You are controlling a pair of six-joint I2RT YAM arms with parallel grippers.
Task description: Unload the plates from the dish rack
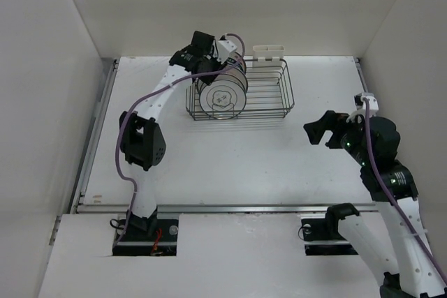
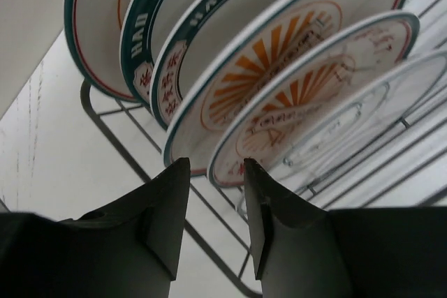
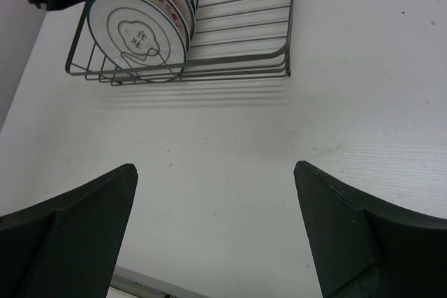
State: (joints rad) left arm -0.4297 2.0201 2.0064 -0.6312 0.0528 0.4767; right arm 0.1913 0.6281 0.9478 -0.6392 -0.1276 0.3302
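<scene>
The dish rack (image 1: 269,99), a dark wire basket, stands at the table's back middle. Several white plates (image 1: 222,94) stand on edge in its left end. In the left wrist view the plates (image 2: 279,68) show orange sunburst centres and teal rims over the rack wires (image 2: 133,151). My left gripper (image 1: 222,66) hovers over the top of the plates. It is open (image 2: 215,172) with a narrow gap and nothing in it, its tips just short of two plate rims. My right gripper (image 1: 318,129) is wide open (image 3: 214,167) and empty over bare table, right of the rack (image 3: 237,40) and plates (image 3: 140,29).
A small white plastic holder (image 1: 268,52) is clipped on the rack's back edge. White walls close in the table at the back and both sides. A metal rail (image 1: 230,207) runs along the near edge of the table.
</scene>
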